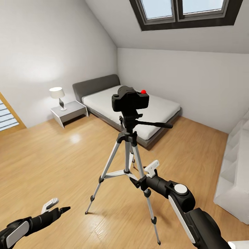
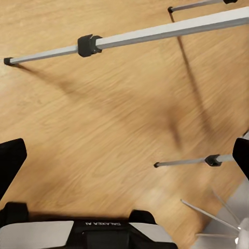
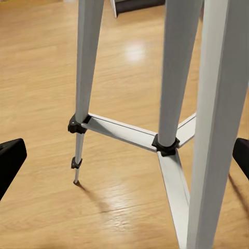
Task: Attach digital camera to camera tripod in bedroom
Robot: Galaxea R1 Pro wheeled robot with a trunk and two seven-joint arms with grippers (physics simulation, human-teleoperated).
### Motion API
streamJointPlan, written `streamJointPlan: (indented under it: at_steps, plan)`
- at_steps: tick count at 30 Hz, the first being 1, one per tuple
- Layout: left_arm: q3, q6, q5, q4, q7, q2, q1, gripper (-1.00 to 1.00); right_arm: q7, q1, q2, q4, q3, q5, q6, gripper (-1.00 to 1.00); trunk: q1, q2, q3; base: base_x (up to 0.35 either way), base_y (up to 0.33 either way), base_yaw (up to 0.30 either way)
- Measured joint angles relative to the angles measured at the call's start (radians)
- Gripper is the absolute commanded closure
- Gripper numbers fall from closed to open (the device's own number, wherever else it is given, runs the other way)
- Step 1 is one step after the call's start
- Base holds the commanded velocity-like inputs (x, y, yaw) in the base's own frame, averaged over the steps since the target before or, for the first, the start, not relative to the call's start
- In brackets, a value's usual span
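Nearest, the left gripper [image 1: 57, 206] hangs low over the light wood floor [image 1: 52, 162] at the near left, its fingers spread and holding nothing. In the left wrist view its dark fingertips [image 2: 11, 161] sit wide apart at the picture's edges, with bare floor [image 2: 104, 124] and tripod legs [image 2: 155, 33] beyond them.

A little farther in and to the right, the right gripper [image 1: 148, 174] reaches toward the lower legs of the camera tripod [image 1: 128, 152], also spread and empty. In the right wrist view the silver legs [image 3: 174, 72] and the brace between them [image 3: 119, 130] loom very close between the open fingertips [image 3: 9, 161]; whether a finger touches a leg cannot be told.

That closeness looks like the main hazard. A sideways nudge of the right arm could knock a leg, and the tripod, standing on three thin feet with the weight high up, would probably tip or skate across the smooth floor.

The digital camera [image 1: 130, 99] sits on the tripod's head, upright, red button [image 1: 143, 91] on top, with the pan handle [image 1: 155, 124] sticking out to the right. It appears mounted already, but how firmly cannot be judged; a jolt might shake it off.

Farther back stand the low grey bed [image 1: 138, 107], the white nightstand [image 1: 69, 111] with its lamp [image 1: 57, 95] to the left, and the skylight [image 1: 183, 10] above.
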Motion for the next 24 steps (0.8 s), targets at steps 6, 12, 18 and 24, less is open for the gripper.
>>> streamJointPlan:
  at_steps: [6, 12, 18, 24]
  plan:
    - [0.001, -0.001, 0.0, 0.016, 0.0, -0.001, 0.002, -1.0, -0.001, 0.001, 0.0, 0.0, 0.0, 0.001, -0.002, -1.0, 0.0, 0.0, 0.0, 0.0, 0.05, -0.013]
    - [0.001, -0.001, 0.0, 0.021, 0.0, -0.001, 0.002, -1.0, -0.05, 0.001, 0.001, 0.0, 0.0, 0.001, -0.001, -1.0, 0.0, 0.0, 0.0, 0.0, 0.215, -0.19]
    - [0.001, -0.001, -0.001, 0.022, 0.0, -0.001, 0.002, -1.0, -0.123, 0.002, 0.0, 0.0, 0.0, -0.001, -0.003, -1.0, 0.0, 0.0, 0.0, 0.0, 0.068, -0.255]
    - [0.001, -0.001, -0.002, 0.022, 0.0, -0.001, 0.003, -1.0, -0.138, 0.001, 0.0, -0.002, -0.001, -0.002, -0.008, -1.0, 0.0, 0.0, 0.0, 0.0, 0.01, -0.104]
